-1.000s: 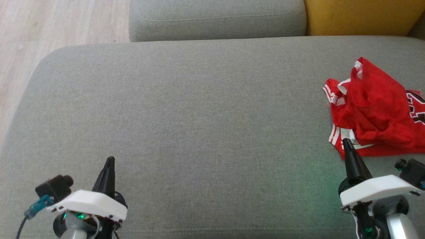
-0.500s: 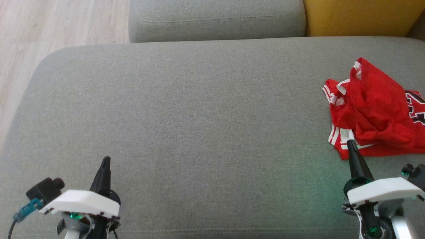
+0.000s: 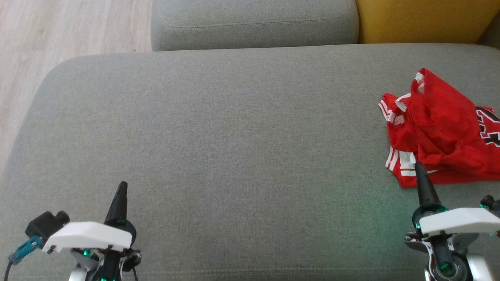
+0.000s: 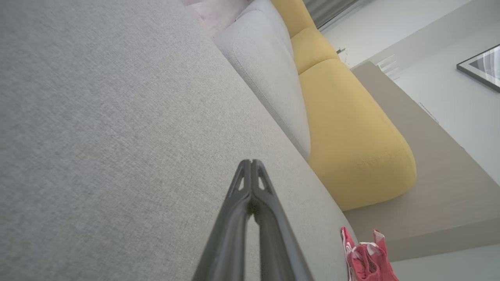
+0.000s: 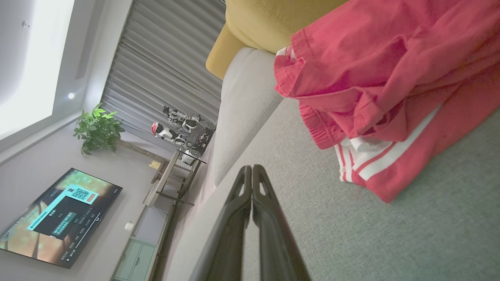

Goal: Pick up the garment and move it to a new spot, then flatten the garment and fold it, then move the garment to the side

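Note:
The garment (image 3: 441, 128) is a red jersey with white stripes, lying crumpled at the right edge of the grey sofa seat (image 3: 234, 136). It fills the upper right of the right wrist view (image 5: 383, 78) and peeks in at the bottom of the left wrist view (image 4: 367, 257). My right gripper (image 3: 418, 167) is shut and empty, its tip just in front of the garment's near hem. In the right wrist view the right gripper (image 5: 249, 168) points past the cloth's left side. My left gripper (image 3: 122, 184) is shut and empty over bare seat at the lower left, its fingers (image 4: 250, 163) pressed together.
A grey back cushion (image 3: 254, 23) and a yellow cushion (image 3: 422, 19) stand behind the seat. Wooden floor (image 3: 58, 31) lies past the seat's left end. A wall screen (image 5: 58, 218), a potted plant (image 5: 97, 128) and another robot (image 5: 179, 128) are across the room.
Both arms have stayed near the near edge of the seat. The right gripper tip has slid slightly right along the garment's hem. The garment has not moved.

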